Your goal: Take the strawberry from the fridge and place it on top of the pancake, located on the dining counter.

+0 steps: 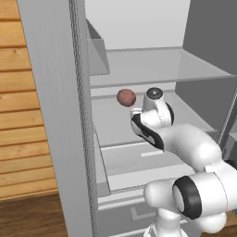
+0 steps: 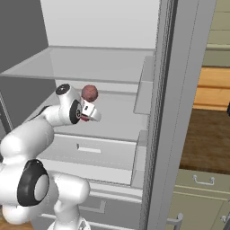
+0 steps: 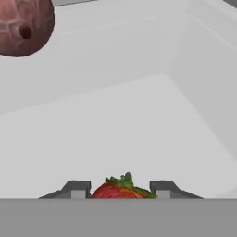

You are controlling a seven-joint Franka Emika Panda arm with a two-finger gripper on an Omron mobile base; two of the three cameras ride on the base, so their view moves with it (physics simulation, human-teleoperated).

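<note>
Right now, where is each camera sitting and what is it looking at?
Left base view: behind the arm's left, facing into the fridge; white arm at lower right.
Right base view: behind its right, same fridge; arm at lower left.
Hand view: on the hand, looking along the gripper closed around the strawberry.
All three share the pinkish-brown ball.

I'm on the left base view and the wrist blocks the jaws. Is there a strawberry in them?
Observer: Yes. The hand view shows the strawberry between the jaws, with both fingertips against its sides.
Operator: Is the brown ball touching it?
Observer: No. In the hand view the ball lies apart from the strawberry, further back on the shelf and off to one side.
</note>
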